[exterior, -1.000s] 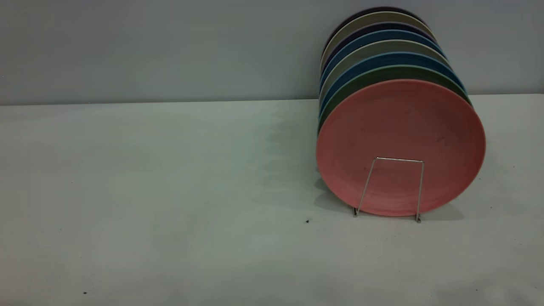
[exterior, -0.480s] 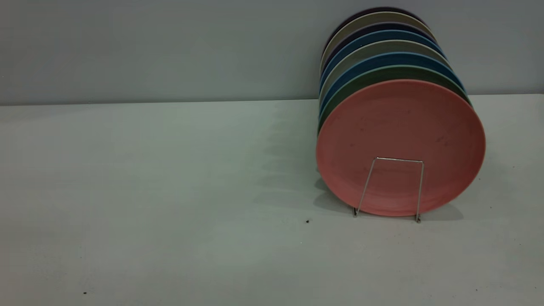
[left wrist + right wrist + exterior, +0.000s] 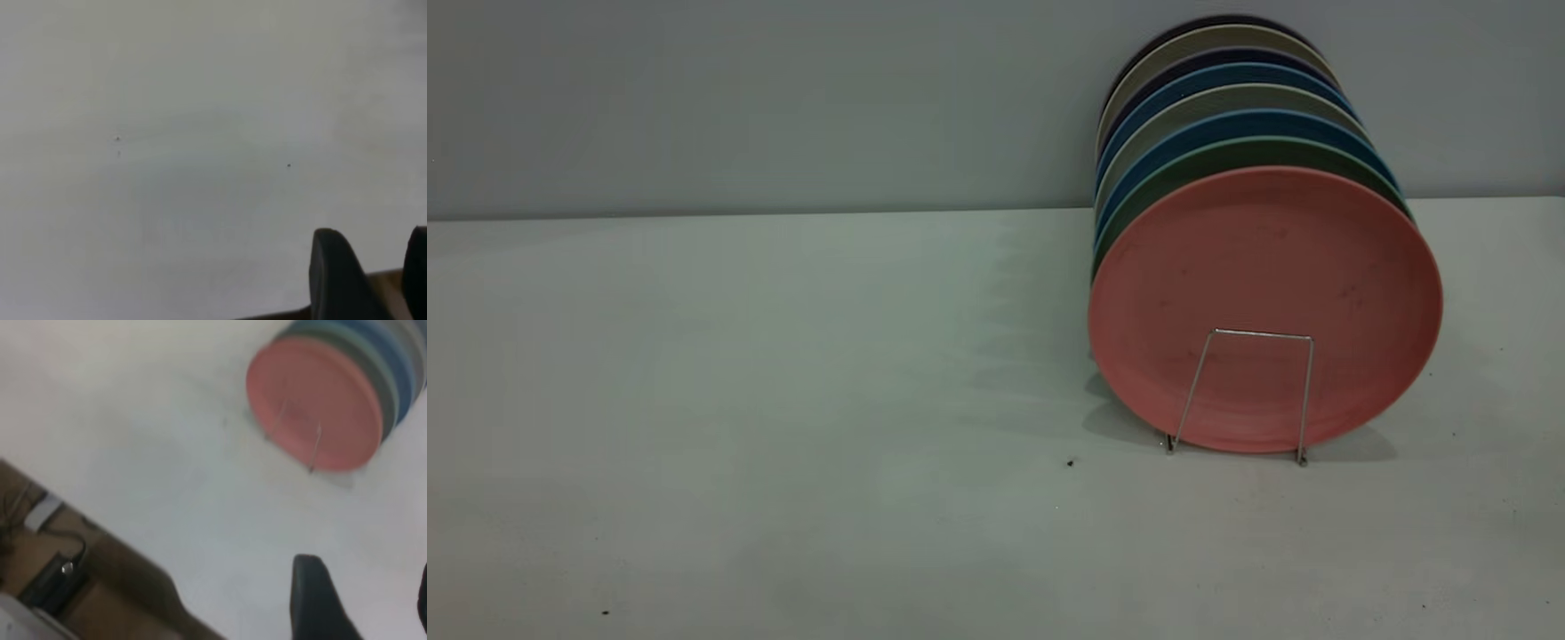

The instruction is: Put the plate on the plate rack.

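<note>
The salmon-pink plate (image 3: 1263, 267) stands upright on edge in the thin silver wire plate rack (image 3: 1305, 391), at the front of a row of plates, behind the front squared loop. It also shows far off in the right wrist view (image 3: 313, 393) with the rack's wires (image 3: 316, 447) across it. My left gripper (image 3: 373, 232) is open and empty over bare table, away from the plate. My right gripper (image 3: 365, 564) is open and empty over the table, well short of the rack. Neither gripper shows in the exterior view.
Behind the pink plate stand a green plate (image 3: 1138, 191), blue plates (image 3: 1129, 151) and grey and dark ones, all upright in the rack. The white table (image 3: 783, 400) meets a grey wall behind. The table's edge and cables below it (image 3: 60, 567) show in the right wrist view.
</note>
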Action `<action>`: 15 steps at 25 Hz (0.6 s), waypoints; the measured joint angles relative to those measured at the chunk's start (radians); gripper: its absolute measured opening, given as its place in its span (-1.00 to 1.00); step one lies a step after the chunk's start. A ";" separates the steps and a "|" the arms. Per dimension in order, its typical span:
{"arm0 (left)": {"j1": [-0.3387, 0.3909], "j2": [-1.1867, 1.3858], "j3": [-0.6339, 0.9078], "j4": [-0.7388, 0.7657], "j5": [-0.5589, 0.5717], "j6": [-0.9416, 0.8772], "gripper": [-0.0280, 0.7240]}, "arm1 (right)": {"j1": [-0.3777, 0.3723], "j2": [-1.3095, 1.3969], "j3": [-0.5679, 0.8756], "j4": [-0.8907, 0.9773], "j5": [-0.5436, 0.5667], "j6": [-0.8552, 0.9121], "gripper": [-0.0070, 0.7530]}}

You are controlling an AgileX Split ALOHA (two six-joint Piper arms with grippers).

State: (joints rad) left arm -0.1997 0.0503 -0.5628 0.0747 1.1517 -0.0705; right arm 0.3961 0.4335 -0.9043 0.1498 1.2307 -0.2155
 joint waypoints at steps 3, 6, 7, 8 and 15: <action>0.000 -0.038 0.035 0.000 0.001 0.000 -0.17 | 0.000 -0.063 0.093 -0.002 -0.018 0.000 0.03; 0.000 -0.058 0.069 0.001 -0.006 0.000 -0.17 | 0.000 -0.128 0.161 -0.004 -0.036 0.001 0.03; 0.000 -0.061 0.073 0.001 -0.006 0.000 -0.17 | 0.000 -0.152 0.182 -0.008 -0.045 0.003 0.03; 0.000 -0.062 0.075 0.001 -0.009 0.000 -0.17 | 0.000 -0.171 0.203 -0.013 -0.054 0.003 0.03; 0.000 -0.064 0.075 0.002 -0.014 0.026 -0.17 | 0.000 -0.301 0.277 -0.123 -0.076 0.097 0.02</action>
State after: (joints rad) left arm -0.1997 -0.0136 -0.4873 0.0766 1.1380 -0.0441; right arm 0.3961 0.1325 -0.6268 0.0273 1.1543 -0.1184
